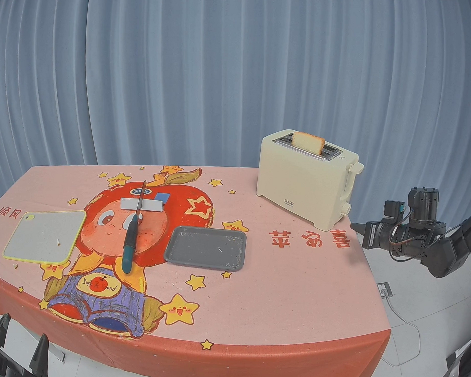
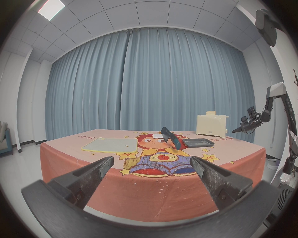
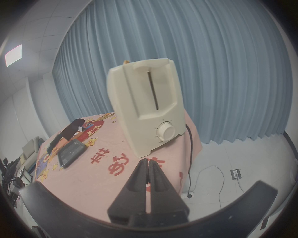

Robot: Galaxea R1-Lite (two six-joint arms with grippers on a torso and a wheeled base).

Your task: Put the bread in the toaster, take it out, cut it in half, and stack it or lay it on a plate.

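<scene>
Blue curtain (image 1: 198,67) backs a table (image 1: 293,296) draped in a pink cartoon cloth. Your right gripper (image 3: 148,162) sits at the table's 3 o'clock, just off the edge, its two fingers pressed together with nothing between them. Its tip points at the end of the toaster (image 1: 303,183) that carries the lever (image 1: 356,167) and the dial (image 3: 165,132), near it but apart. Your left gripper (image 2: 151,161) hangs low at 7 o'clock, below the table's near edge, fingers spread wide and holding nothing.

The toaster stands at the table's 2 o'clock. The bread (image 1: 308,143) stands upright in a slot, its top poking above the rim. A black cord (image 3: 189,155) drops from the toaster over the table edge to the floor, beside the right gripper.

Near the table's middle lies a grey plate (image 1: 208,230), a shallow rectangular tray. At the plate's 9 o'clock lies the knife (image 1: 131,234), teal handle toward you, blade resting across a white block (image 1: 142,205). At the table's 9 o'clock lies a cutting board (image 1: 45,236) with a yellow rim and a crumb on it.

Count: two grippers, one toaster, one slice of bread, one knife, one plate, one cutting board, one white block.
</scene>
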